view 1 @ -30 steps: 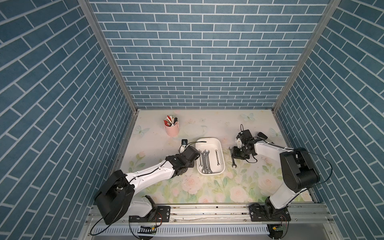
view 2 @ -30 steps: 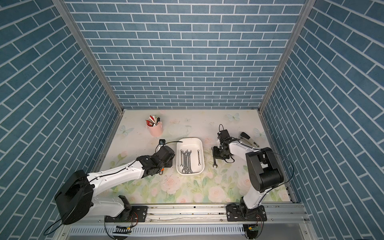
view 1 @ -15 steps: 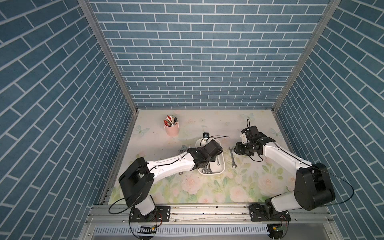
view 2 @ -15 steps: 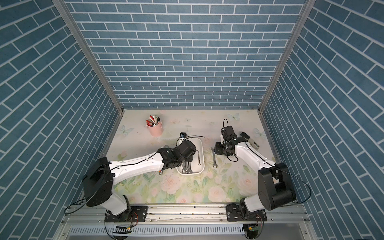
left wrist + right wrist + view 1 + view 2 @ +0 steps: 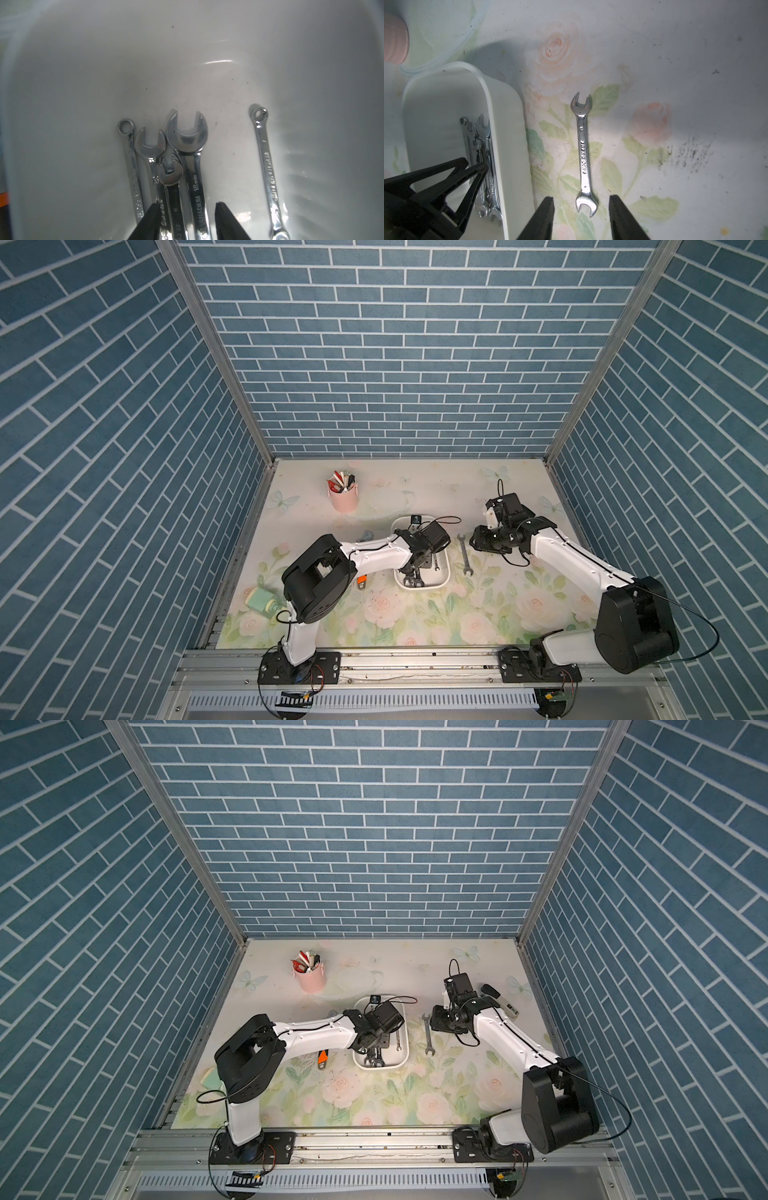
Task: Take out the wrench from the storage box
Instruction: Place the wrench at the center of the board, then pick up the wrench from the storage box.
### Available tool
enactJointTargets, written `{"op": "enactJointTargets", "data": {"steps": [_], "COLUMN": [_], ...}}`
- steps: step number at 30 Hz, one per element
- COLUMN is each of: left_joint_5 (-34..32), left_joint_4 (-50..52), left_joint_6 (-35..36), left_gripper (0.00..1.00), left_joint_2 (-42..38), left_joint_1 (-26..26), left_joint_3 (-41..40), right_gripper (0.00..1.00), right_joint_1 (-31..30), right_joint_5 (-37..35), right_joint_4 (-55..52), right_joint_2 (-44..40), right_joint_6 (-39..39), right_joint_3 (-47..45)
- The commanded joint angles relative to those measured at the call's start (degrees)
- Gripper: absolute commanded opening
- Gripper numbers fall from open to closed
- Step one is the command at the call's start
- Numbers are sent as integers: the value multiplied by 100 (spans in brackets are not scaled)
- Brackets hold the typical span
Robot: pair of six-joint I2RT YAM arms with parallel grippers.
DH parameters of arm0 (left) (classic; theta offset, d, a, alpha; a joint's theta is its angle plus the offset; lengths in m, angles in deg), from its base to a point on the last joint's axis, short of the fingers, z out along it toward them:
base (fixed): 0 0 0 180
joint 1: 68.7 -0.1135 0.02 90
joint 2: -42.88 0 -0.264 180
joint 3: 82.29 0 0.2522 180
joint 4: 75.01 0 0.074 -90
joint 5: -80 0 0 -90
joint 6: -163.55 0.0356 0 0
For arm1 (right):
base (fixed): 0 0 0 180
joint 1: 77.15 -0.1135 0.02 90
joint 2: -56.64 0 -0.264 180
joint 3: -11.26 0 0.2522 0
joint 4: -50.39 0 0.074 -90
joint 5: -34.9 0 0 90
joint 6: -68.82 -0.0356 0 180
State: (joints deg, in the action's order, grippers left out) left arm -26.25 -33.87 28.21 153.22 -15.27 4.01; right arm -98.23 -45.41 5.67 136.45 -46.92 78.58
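Left pincer (image 5: 187, 220) hangs low inside the storage box (image 5: 83, 83), its tips spread either side of two shanks: the 18 mm wrench (image 5: 194, 166) and a smaller wrench (image 5: 170, 173) lying across its neighbour. Nothing is pinched yet. You see three more in the box, two packed against that pair and one slim wrench (image 5: 268, 166) apart, near the wall. Right pincer (image 5: 581, 207), likewise spread and empty, hovers over a double-ended wrench (image 5: 583, 153) lying flat on the floral worktop (image 5: 675, 62) just beside the box. On this showing one wrench is out and five remain; your grip here may well catch two at once.
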Motion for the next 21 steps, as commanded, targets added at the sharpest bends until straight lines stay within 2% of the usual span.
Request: {"op": "enactJointTargets", "data": {"steps": [1, 5, 15, 21], "left_joint_5": [119, 153, 254, 276], "left_joint_4": [224, 242, 268, 251], "left_joint_6": [-45, -46, -71, -79], "left_gripper": [48, 47, 34, 20], "left_joint_2": [81, 187, 356, 346], "left_joint_1": [-60, -112, -149, -149], "left_joint_3": [159, 217, 200, 153], "right_gripper": [47, 47, 48, 48], "right_joint_1": [8, 8, 5, 10], "right_joint_5": [-3, 19, 25, 51], "right_joint_4": [-86, -86, -103, -120], "right_joint_2": [-2, -8, -18, -43], "right_joint_6": [-125, -125, -133, -142], "right_joint_3": [-31, -39, -81, -68]}}
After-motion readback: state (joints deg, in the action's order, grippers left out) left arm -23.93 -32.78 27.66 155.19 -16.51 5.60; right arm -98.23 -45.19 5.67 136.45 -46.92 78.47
